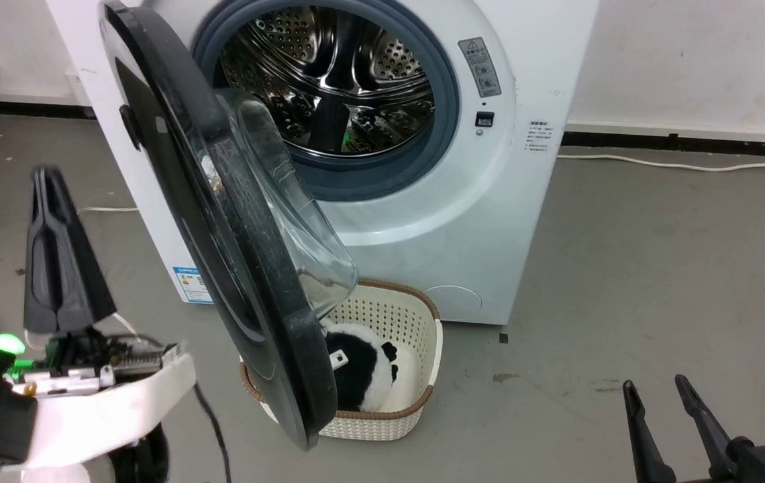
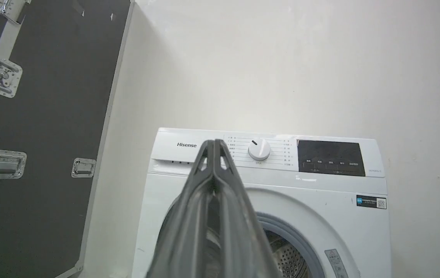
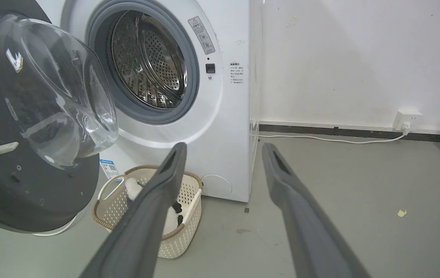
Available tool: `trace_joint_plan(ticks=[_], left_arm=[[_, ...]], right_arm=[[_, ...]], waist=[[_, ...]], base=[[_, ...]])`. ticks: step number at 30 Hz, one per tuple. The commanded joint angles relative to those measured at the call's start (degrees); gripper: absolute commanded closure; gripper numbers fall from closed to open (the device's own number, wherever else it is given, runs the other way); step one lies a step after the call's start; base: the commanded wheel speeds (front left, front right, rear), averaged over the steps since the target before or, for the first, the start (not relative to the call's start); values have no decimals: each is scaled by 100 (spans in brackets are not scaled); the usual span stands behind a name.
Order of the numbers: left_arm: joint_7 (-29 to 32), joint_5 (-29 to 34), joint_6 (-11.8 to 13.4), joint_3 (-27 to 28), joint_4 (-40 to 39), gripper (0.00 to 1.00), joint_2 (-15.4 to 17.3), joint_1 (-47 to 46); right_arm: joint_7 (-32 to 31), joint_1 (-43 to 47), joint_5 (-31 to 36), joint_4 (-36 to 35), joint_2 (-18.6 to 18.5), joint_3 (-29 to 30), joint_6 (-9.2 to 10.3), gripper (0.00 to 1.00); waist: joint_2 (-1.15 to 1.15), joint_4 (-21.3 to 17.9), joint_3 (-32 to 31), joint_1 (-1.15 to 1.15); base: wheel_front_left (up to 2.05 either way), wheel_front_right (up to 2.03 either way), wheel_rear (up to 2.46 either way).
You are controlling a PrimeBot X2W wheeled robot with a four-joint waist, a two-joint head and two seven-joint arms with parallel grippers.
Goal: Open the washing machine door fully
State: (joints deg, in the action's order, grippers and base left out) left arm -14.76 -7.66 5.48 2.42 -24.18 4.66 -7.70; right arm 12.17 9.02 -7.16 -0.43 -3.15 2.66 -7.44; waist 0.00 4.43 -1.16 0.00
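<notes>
Jaws were pinched together, empty, on left gripper (image 1: 47, 174); spread on right gripper (image 1: 654, 384). Neither touched the open washing machine door (image 1: 221, 221).

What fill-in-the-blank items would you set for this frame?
The washing machine door hangs ____ from the washing machine, exposing the drum.
The left tool is ____, fingers pressed together.
The right tool is ____, fingers spread apart.
A black-and-white plush toy lies in the cream ____.
Missing words: open; shut; open; basket.
</notes>
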Motion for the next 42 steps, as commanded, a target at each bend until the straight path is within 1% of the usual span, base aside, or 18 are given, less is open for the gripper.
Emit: trace_joint_plan(ticks=[1,6,12,17,22,28,32,33,34,37,42], left_arm=[[-18,47,-52,-84,-120,100,13,-124],[357,173,-195,-565,-373,100,13,-281],[929,175,-328,-1530,-364,100,-78,-97],[1249,17,-357,-2187,31,100,-127,151],[1446,-174,-325,-2601,748,100,-151,333],[1383,-363,-236,-2717,1767,100,-162,398],[1208,-467,-148,-2620,2385,100,-165,326],[1208,-467,-148,-2620,2385,100,-165,326],[1113,-506,-86,-2535,2647,100,-164,288],[988,-573,-10,-2395,2945,100,-160,232],[847,-651,21,-2259,3182,100,-94,201]], right_arm=[[-5,-38,-32,25,27,-13,-5,0],[-6,-51,-58,47,27,-25,-5,0],[2,-51,-78,74,27,-11,-5,0],[7,-74,-84,113,27,-20,-5,0],[10,-113,-85,146,27,-25,-5,0],[19,-169,-97,194,27,-44,-5,0],[27,-187,-99,235,27,-56,-5,0],[27,-187,-99,235,27,-56,-5,0],[29,-191,-103,252,27,-59,-5,0],[33,-185,-105,265,27,-61,-5,0],[28,-145,-101,286,27,-56,-5,0]], waist=[[0,-13,-3,0],[0,-51,7,0],[0,-70,45,0],[0,-92,95,0],[0,-118,147,0],[0,-152,225,0],[0,-154,249,0],[0,-154,249,0],[0,-149,247,0],[0,-115,238,0],[0,24,160,0]], base=[[0,0,0],[0,0,0],[0,0,0],[0,0,0],[0,0,0],[0,0,0],[0,0,0],[0,0,0],[0,0,0],[0,0,0],[0,0,0]])
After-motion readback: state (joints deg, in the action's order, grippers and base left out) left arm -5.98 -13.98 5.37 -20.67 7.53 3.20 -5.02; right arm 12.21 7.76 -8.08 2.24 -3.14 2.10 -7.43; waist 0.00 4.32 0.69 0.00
